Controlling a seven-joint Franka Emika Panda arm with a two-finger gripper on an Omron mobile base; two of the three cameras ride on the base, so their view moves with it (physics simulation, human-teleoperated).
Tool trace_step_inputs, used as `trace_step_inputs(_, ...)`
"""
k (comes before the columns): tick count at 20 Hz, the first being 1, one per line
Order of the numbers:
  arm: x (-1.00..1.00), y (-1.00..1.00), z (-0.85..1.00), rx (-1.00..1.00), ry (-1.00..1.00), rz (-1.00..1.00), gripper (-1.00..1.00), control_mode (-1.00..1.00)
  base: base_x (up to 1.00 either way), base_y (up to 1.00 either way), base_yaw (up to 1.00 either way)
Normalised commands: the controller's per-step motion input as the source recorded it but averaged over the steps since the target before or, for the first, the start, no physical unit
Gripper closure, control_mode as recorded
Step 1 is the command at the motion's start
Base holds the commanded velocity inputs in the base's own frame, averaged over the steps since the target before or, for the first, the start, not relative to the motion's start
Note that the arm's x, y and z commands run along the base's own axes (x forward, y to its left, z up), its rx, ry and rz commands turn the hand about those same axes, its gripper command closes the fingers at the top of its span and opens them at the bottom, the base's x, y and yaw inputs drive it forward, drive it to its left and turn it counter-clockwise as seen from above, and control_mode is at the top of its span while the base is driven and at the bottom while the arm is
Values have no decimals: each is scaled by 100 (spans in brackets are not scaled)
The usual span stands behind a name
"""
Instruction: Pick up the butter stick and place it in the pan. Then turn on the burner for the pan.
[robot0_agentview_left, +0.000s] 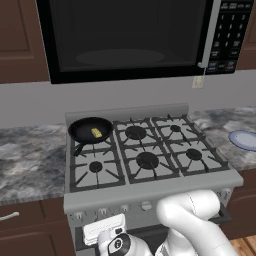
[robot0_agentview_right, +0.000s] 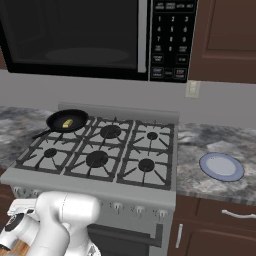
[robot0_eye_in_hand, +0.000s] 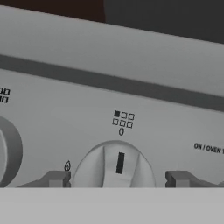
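The black pan (robot0_agentview_left: 82, 131) (robot0_agentview_right: 59, 119) sits on the rear-left grate of the stove. The pale-yellow butter stick (robot0_agentview_left: 96, 132) (robot0_agentview_right: 67, 123) lies inside it. The burner under the pan is covered by it. My arm hangs low in front of the stove's control panel. In the hand view my gripper (robot0_eye_in_hand: 117, 179) is open. Its two fingertips (robot0_eye_in_hand: 54, 178) stand either side of a round grey knob (robot0_eye_in_hand: 114, 165), just short of its rim. The knob's dark mark points straight up. Above it a six-square diagram (robot0_eye_in_hand: 123, 119) has its top-left square filled.
A pale blue plate (robot0_agentview_left: 245, 140) (robot0_agentview_right: 221, 166) lies on the counter right of the stove. The microwave (robot0_agentview_left: 130, 35) hangs above the burners. Another knob (robot0_eye_in_hand: 8, 151) sits left of mine. The oven door handle (robot0_agentview_right: 125, 235) juts out beneath the panel.
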Motion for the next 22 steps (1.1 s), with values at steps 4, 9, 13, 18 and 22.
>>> trace_step_inputs(4, 8, -6, 0, 3, 0, 0, 100, -100, 0, 0, 0)
trace_step_inputs(9, 1, -3, 0, 1, 0, 0, 100, -100, 0, 0, 0)
trace_step_inputs(13, 0, 0, 0, 0, 0, 0, 100, -100, 0, 0, 0)
trace_step_inputs(18, 11, 0, 6, 0, 0, 4, 100, -100, 0, 0, 0)
trace_step_inputs(22, 17, -16, 13, 0, 0, 5, 100, -100, 0, 0, 0)
